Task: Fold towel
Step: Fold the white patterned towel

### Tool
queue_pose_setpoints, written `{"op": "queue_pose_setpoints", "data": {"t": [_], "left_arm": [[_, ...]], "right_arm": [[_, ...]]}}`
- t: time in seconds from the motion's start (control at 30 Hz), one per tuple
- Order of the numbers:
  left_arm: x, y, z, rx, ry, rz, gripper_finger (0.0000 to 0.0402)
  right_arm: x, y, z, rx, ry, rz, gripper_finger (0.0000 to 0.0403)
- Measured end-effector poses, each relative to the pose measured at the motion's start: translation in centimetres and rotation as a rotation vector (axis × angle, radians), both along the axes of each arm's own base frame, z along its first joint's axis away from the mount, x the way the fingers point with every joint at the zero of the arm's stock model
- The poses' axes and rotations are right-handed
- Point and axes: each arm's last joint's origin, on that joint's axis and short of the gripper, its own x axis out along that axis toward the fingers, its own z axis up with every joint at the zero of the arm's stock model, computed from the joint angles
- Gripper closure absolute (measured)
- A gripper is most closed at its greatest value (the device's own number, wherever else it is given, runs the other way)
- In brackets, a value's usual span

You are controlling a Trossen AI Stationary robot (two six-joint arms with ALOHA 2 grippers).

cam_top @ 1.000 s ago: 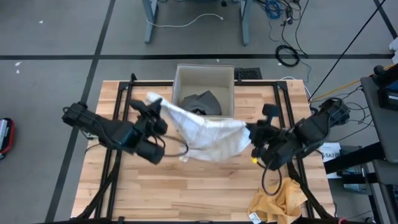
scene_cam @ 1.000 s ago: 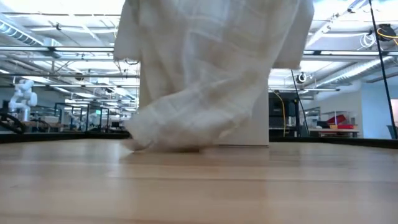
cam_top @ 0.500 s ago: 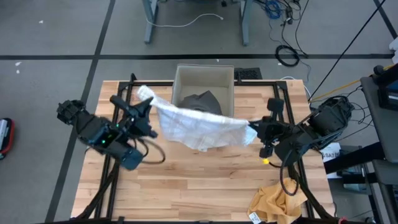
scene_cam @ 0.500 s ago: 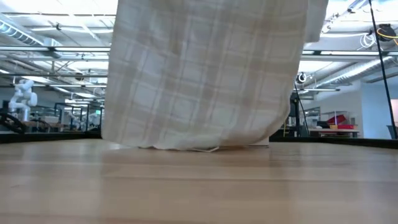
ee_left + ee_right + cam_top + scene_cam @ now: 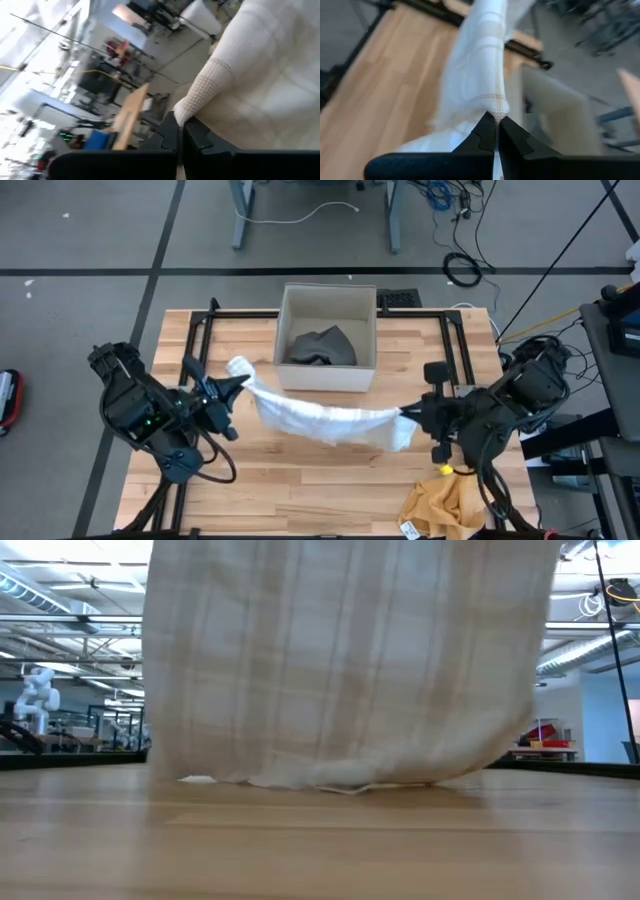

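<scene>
Stretching left-right, towel [image 5: 325, 420] hangs pinched between left end effector [image 5: 232, 384] and right end effector [image 5: 410, 414].

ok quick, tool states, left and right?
Left tool: closed on one corner of the white towel.
Right tool: closed on the opposite corner, towel stretched between the two.

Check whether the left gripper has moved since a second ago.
Yes. The left gripper, shut on the towel, has swung outward and away from the box.

Wooden table [image 5: 300, 480] carries an open box [image 5: 327, 337] and tan cloth [image 5: 450, 502].
</scene>
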Motion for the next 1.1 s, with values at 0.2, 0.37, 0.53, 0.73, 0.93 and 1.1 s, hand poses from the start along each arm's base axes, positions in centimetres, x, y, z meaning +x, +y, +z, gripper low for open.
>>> {"op": "queue_pose_setpoints", "data": {"t": [0.2,0.37,0.53,0.73,0.93,1.1], "left_arm": [[0.4,0.5,0.8,0.180,-0.106,0.128,0.0399],[1.8,2.1,1.4,0.224,-0.058,0.215,0.0399],[2.9,4.1,1.4,0.270,0.003,0.309,0.0399],[3.2,5.0,1.4,0.269,0.007,0.349,0.0399],[2.2,1.8,0.7,0.081,0.107,0.031,0.0399],[1.0,-1.1,-0.4,-0.224,0.244,-0.274,0.0399]], "right_arm": [[-0.3,-1.0,1.6,-0.165,-0.129,-0.114,0.0403],[-0.7,-2.0,2.8,-0.274,-0.175,-0.180,0.0403],[-0.6,-3.5,3.6,-0.333,-0.169,-0.224,0.0403],[-0.5,-4.3,4.1,-0.326,-0.170,-0.231,0.0403],[-0.5,-3.0,3.3,0.009,-0.055,0.022,0.0403],[0.4,-0.3,0.7,0.232,0.128,0.174,0.0403]]}}
